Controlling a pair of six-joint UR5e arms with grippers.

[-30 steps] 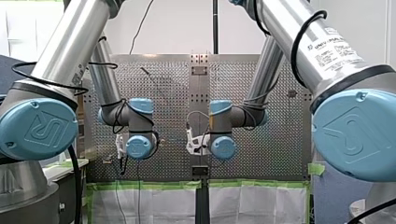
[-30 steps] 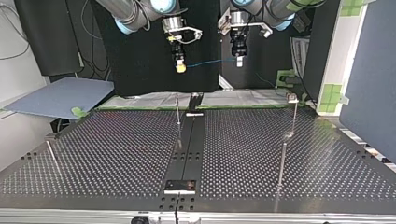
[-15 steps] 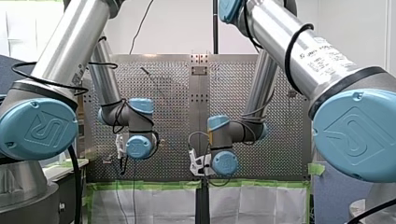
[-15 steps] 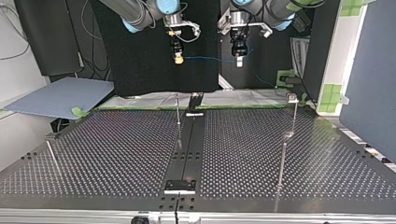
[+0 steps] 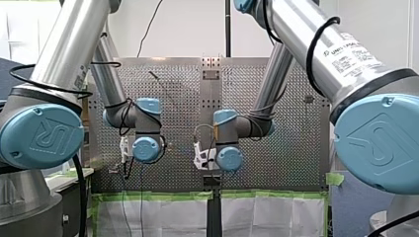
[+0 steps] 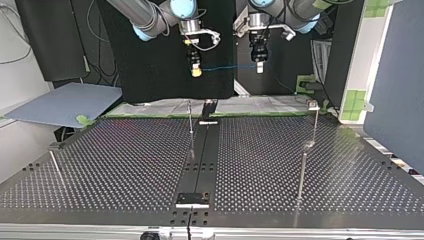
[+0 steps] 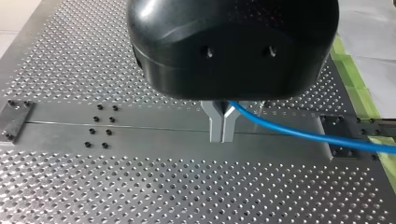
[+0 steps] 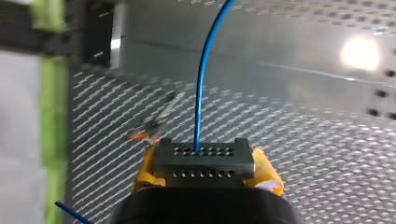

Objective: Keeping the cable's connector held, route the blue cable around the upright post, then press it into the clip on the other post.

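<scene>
Front view: my left arm (image 5: 74,54) and my right arm (image 5: 316,49) reach out over the perforated bench (image 5: 281,98). Their blue-capped wrists hang side by side near the middle, apart from each other. White parts show beside the wrists.

Top view: my right pincer (image 6: 196,71), tipped with yellow, and my left pincer (image 6: 259,66) both hang high above the far edge of the bench. The blue cable (image 6: 227,66) is stretched almost level between them, in the air and clear of everything on the bench. Below, a thin upright post (image 6: 190,117) stands near the bench's middle rail. A block-topped post (image 6: 314,117) stands well to the view's right. The cable touches neither post.

Left wrist view: under its black housing, my left pincer's metal fingers (image 7: 215,125) are pressed together on the cable. The cable leaves them sideways and runs off over the bench's green-taped edge (image 7: 359,88). The rail plate (image 7: 140,133) lies underneath.

Right wrist view: my right pincer's yellow pads (image 8: 267,175) are clamped on either side of a dark connector (image 8: 204,157), a block with two rows of small holes. The cable comes out of the connector's upper row and runs straight ahead over the bench. The thin upright post, blurred, stands on the bench just beyond the connector.
</scene>
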